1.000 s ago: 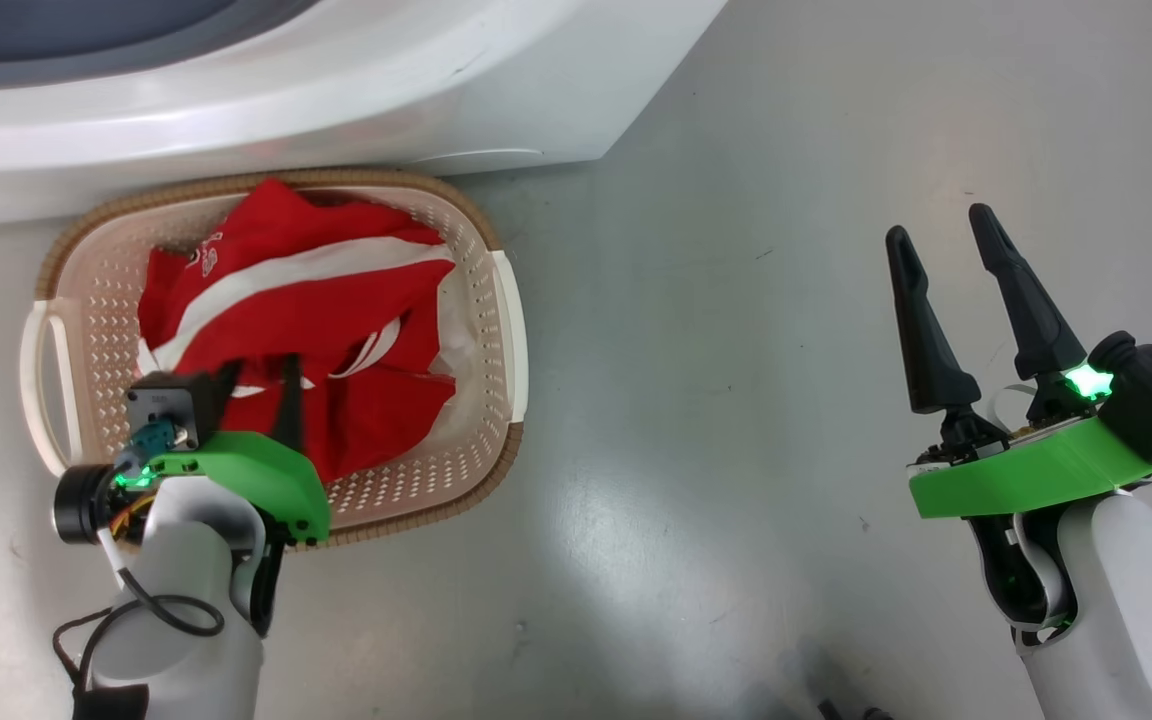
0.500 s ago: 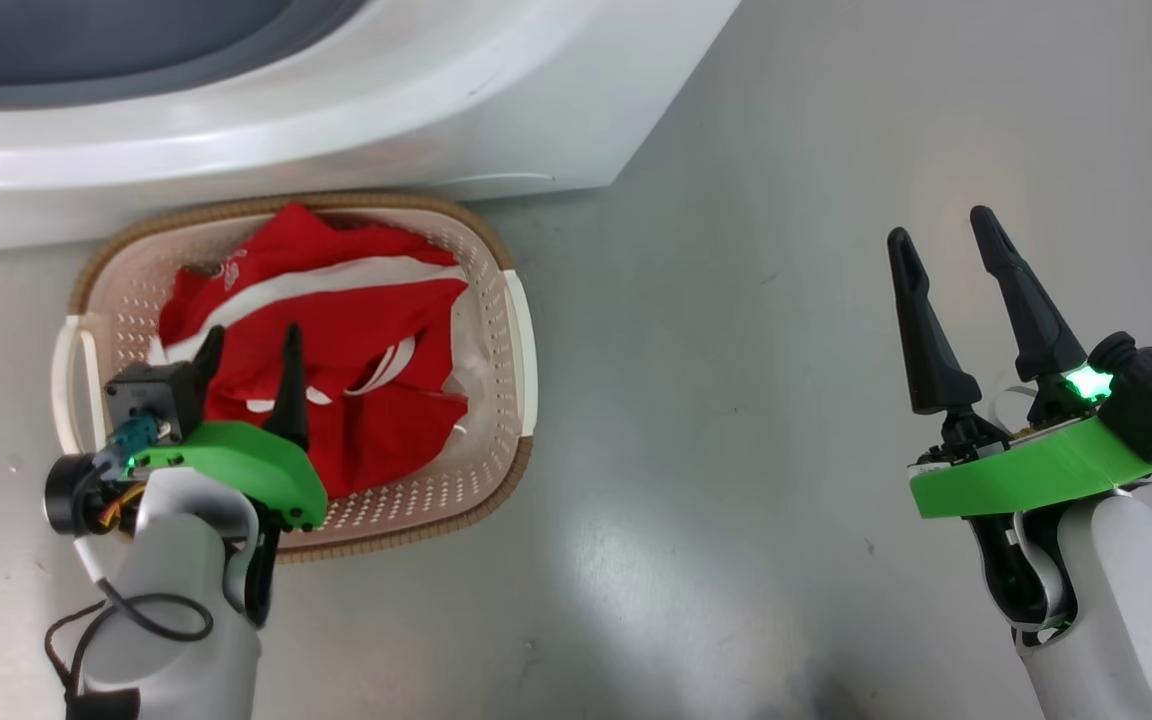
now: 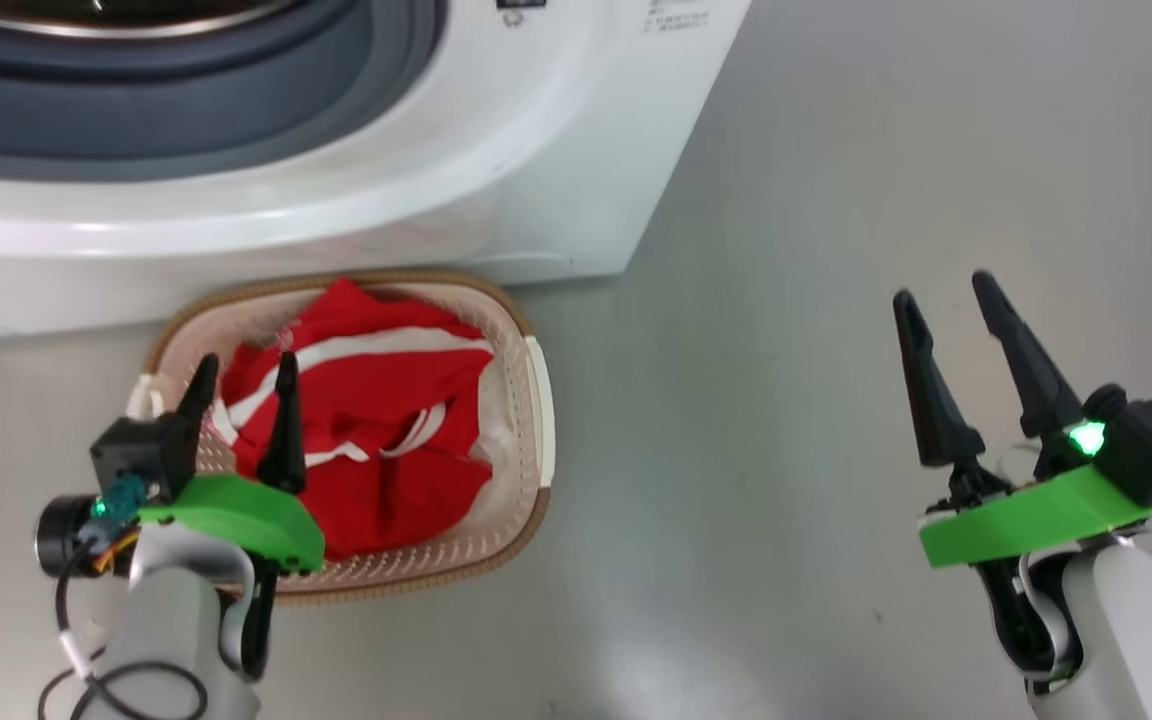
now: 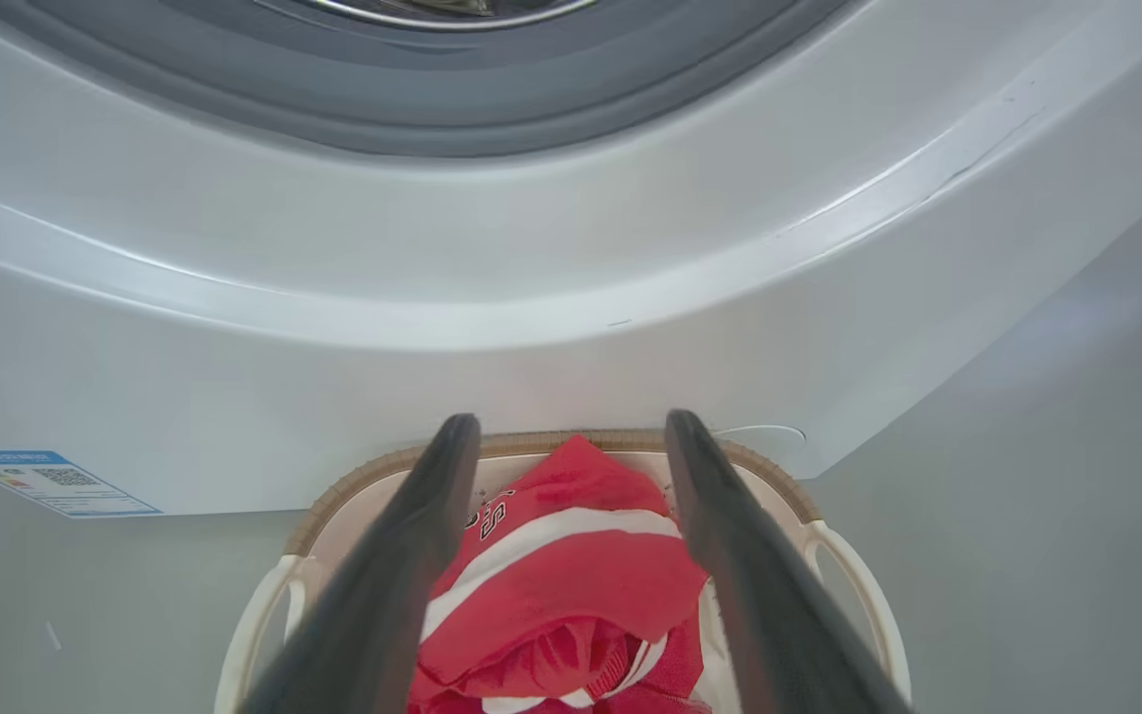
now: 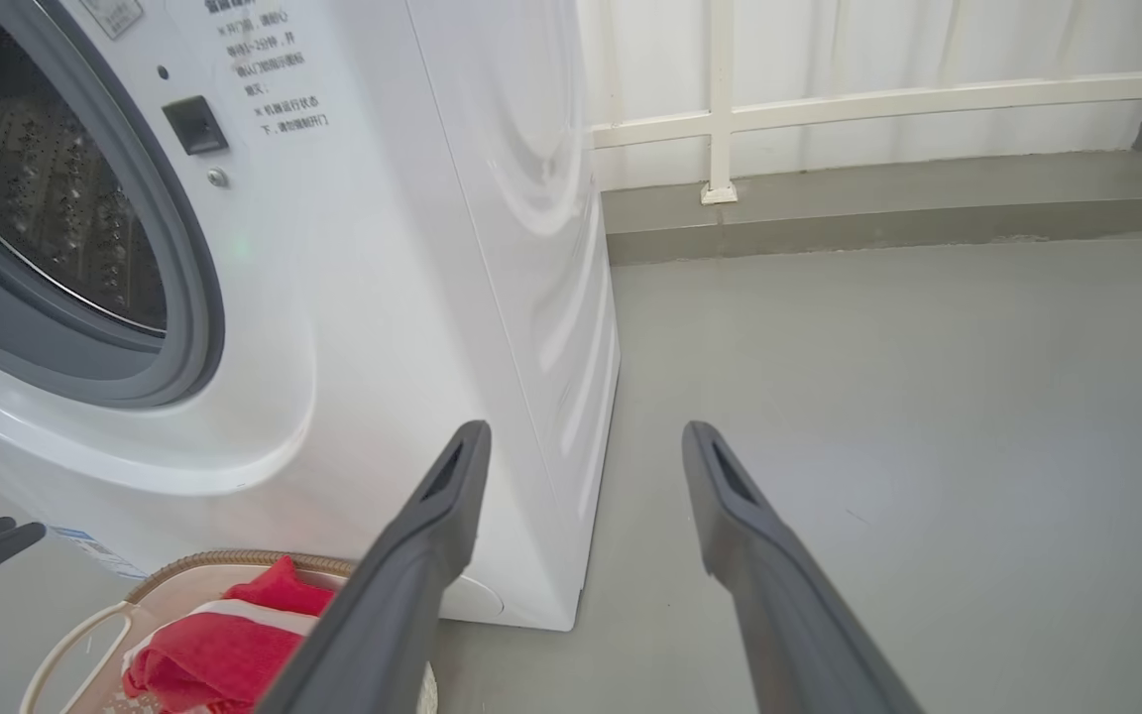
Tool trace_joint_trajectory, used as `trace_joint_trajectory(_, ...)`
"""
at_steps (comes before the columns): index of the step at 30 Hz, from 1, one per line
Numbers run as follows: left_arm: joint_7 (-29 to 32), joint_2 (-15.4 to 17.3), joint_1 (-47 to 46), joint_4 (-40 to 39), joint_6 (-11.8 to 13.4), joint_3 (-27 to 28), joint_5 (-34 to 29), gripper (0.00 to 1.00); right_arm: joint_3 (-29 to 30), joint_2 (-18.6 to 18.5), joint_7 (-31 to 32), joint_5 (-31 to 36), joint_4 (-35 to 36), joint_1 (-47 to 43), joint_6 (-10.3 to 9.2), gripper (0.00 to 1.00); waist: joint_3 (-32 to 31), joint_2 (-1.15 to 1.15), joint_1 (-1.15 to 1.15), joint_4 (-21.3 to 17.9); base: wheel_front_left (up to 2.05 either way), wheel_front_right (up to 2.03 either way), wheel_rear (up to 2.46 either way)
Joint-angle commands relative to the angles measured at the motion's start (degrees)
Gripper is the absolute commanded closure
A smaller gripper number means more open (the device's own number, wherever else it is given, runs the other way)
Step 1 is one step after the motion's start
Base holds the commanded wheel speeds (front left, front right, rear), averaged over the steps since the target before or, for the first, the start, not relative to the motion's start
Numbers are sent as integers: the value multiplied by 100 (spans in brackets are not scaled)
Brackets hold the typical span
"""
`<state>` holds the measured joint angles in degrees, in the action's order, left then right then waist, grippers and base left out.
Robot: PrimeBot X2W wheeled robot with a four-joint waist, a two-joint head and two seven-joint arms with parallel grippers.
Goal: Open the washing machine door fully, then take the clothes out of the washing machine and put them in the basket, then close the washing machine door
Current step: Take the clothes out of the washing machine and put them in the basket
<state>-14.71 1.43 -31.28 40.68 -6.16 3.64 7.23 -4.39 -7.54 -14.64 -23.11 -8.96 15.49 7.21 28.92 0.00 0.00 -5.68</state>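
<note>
Laundry area; whether it belongs to a home cannot be told. A white front-loading washing machine (image 5: pixel 383 248) stands on a bare, smooth grey floor (image 5: pixel 928 397). A cream plastic basket (image 3: pixel 539 400) of red clothes (image 3: pixel 376 440) sits on the floor just in front of it. Behind, a white rail (image 5: pixel 829 104) runs along a pale wall (image 5: pixel 928 40) above a low grey kerb (image 5: pixel 878 213).

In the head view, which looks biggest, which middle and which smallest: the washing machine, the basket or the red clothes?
Largest to smallest:
1. washing machine
2. basket
3. red clothes, which lie inside the basket
</note>
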Motion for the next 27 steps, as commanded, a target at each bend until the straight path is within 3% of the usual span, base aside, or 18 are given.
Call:
trace_joint_trajectory(1,-29,145,306,-326,-52,185,9,0,-69,-78,-36,74,91,-213,28,0,-467,0,0,71,0,0,0)
trace_joint_trajectory(11,-29,145,1077,-1400,-110,162,33,0,43,-208,-36,61,-36,-714,28,0,-1316,0,0,215,0,0,0)
trace_joint_trajectory(27,-29,145,2320,-2467,-131,133,-21,0,275,-306,-36,50,-96,-1492,28,0,-2280,0,0,412,0,0,0)
